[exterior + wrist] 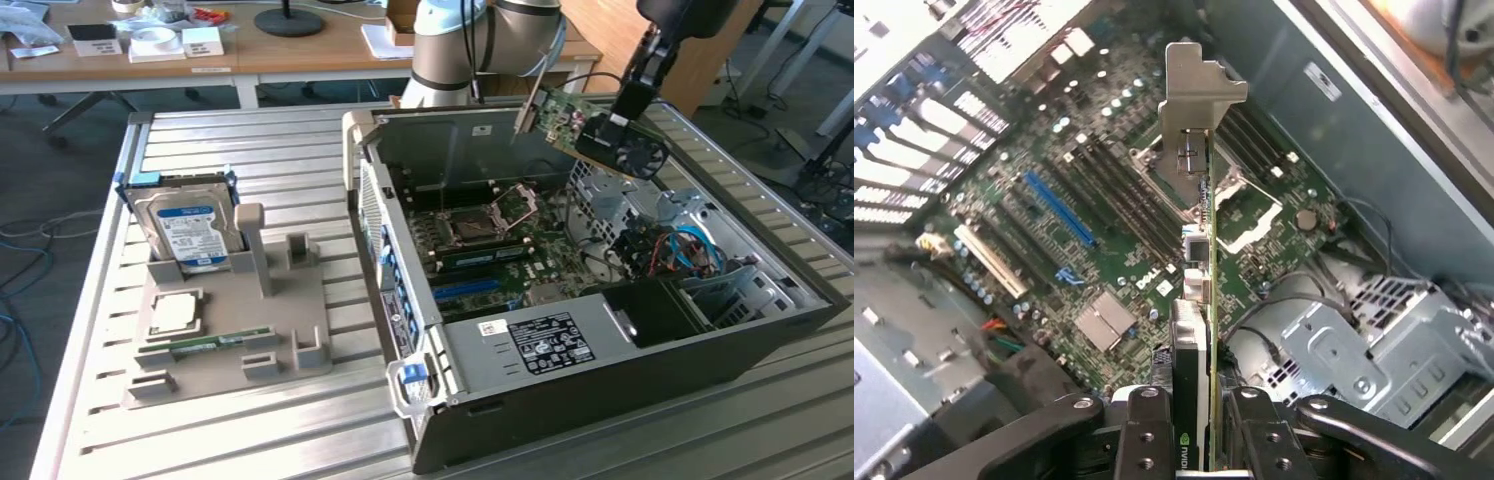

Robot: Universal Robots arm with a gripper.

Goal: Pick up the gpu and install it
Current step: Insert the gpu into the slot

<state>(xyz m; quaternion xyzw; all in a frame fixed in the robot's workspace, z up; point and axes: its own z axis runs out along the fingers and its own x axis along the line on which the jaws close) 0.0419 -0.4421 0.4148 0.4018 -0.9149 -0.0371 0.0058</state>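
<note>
The gpu [587,125] is a thin green-and-black card with a slim silvery end bracket. It hangs in the air above the open computer case [587,400], held by my gripper [627,115], which is shut on its fan end. In the wrist view the gpu [1199,300] runs edge-on away from the gripper [1194,440], its metal bracket [1194,110] at the far end, with the motherboard [1104,220] and its blue slot [1059,208] below. The card touches nothing in the case.
A grey parts holder [227,320] at the exterior view's left carries a blue-labelled hard drive [187,225], a CPU [174,312] and a green memory stick [200,347]. The case's drive cage [727,290] and cables [674,250] lie under the arm. A desk [267,50] stands behind.
</note>
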